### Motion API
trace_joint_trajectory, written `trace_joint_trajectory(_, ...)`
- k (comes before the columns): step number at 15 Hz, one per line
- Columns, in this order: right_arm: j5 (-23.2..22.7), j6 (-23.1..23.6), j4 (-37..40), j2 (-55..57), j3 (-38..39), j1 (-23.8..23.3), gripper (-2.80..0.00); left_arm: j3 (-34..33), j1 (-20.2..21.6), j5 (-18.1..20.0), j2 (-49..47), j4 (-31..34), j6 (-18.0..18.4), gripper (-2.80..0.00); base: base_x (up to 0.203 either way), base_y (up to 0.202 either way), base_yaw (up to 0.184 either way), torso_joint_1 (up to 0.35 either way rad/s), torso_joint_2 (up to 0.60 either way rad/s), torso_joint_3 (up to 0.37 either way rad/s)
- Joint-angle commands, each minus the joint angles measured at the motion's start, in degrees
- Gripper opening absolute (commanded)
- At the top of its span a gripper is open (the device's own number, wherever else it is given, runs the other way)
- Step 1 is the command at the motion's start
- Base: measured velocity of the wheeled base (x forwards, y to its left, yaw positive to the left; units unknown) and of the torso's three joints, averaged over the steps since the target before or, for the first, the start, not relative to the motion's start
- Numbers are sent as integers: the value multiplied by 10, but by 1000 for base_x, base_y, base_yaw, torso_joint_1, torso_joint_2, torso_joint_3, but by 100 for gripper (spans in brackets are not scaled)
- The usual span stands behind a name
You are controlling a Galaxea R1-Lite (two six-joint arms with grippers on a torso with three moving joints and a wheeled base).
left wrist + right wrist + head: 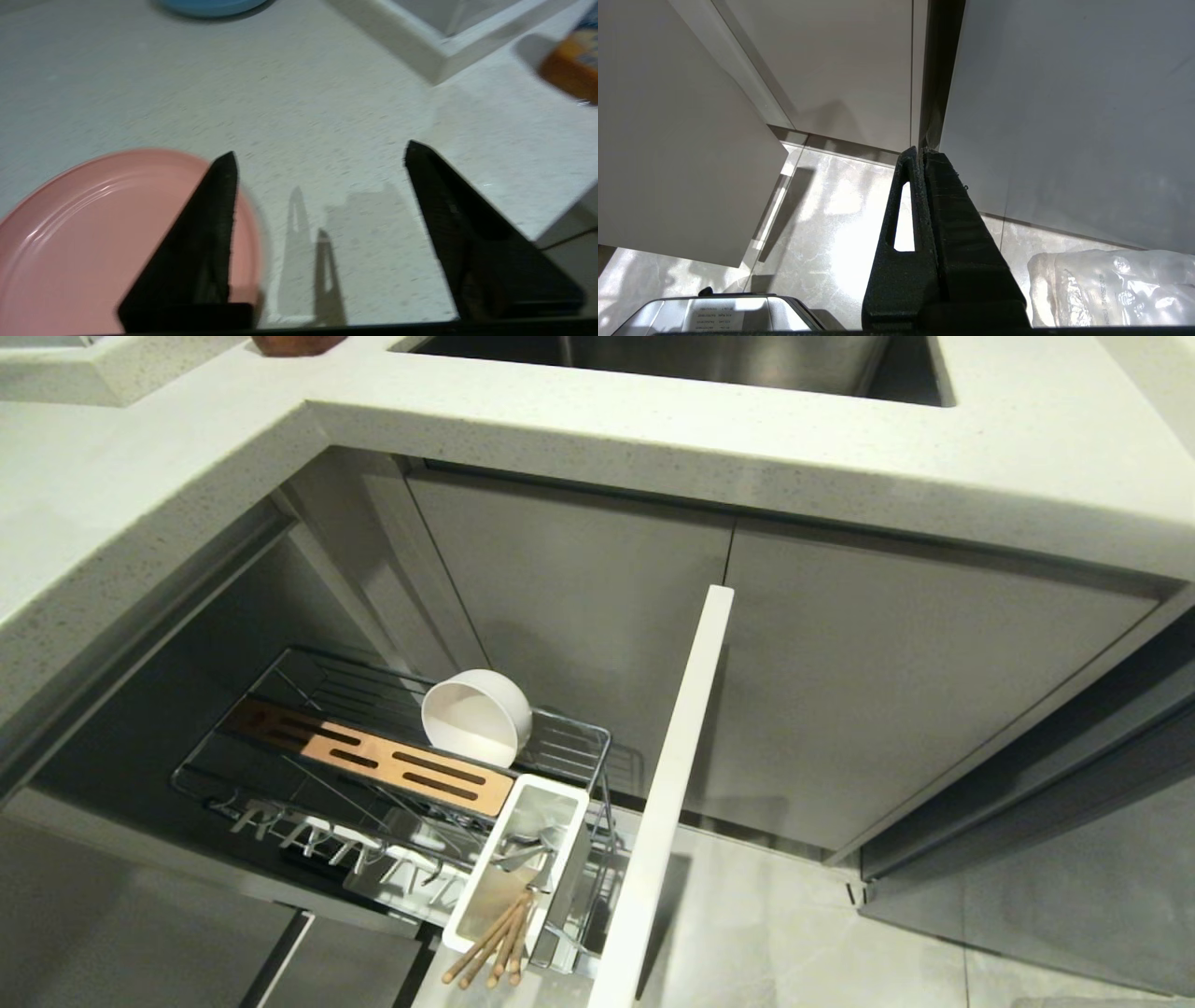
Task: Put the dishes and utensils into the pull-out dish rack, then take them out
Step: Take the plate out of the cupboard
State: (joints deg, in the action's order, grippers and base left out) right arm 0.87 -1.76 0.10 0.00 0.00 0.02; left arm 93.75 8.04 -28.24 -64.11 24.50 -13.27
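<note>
Unloading begun, judging by layout: pink plate (112,233) lies on countertop (327,116) beneath left gripper (320,154), jaws apart, empty; bowl (474,717), chopsticks (495,938) remain in rack (579,747), chopsticks at six o'clock of bowl; right gripper (920,154) parked, closed.

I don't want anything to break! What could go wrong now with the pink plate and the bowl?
The left gripper hangs open above the counter with one finger over the pink plate, so a careless close might clip its rim. The white bowl sits tipped on its side in the pull-out dish rack; a bump might roll it.
</note>
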Motion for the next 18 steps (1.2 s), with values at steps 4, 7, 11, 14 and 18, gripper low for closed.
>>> trace_joint_trajectory(4,0,0,0,0,1,0,-280,23,-71,17,-20,-20,-40,-280,0,0,0,0,0,0)
trace_joint_trajectory(7,0,0,0,0,2,1,-280,55,-119,13,-46,-37,-95,-280,0,0,0,0,0,0)
trace_joint_trajectory(11,0,0,0,0,2,1,-280,71,-200,-6,-82,-1,-163,-280,0,0,0,0,0,0)
trace_joint_trajectory(14,0,0,0,0,2,1,-280,59,-259,-7,-95,35,-219,-280,0,0,0,0,0,0)
trace_joint_trajectory(18,0,0,0,0,2,1,-280,-23,-350,-48,-102,61,-282,-280,0,0,0,0,0,0)
